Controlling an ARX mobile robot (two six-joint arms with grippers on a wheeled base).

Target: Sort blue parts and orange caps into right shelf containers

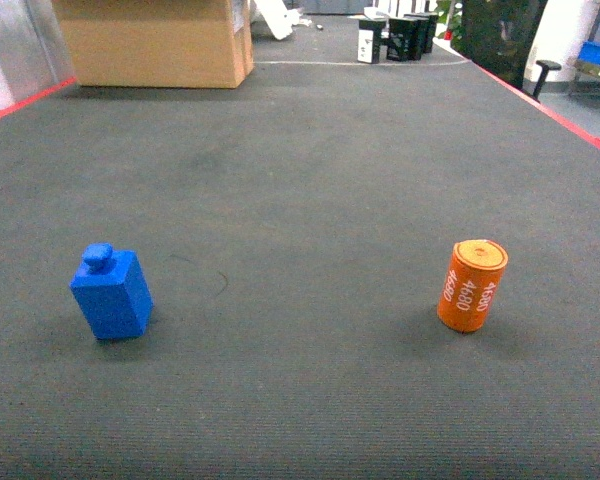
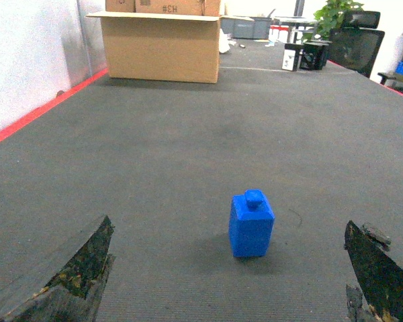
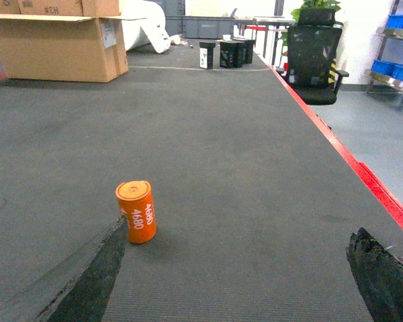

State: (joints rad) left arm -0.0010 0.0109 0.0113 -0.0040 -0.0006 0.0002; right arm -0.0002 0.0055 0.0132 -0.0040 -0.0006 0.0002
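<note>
Blue part (image 1: pixel 111 293), orange cap (image 1: pixel 471 286) (white digits).

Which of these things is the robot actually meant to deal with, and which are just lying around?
For the job:
blue part
orange cap

Just lying about:
cardboard box
black and white boxes at the far end
office chair
potted plant
</note>
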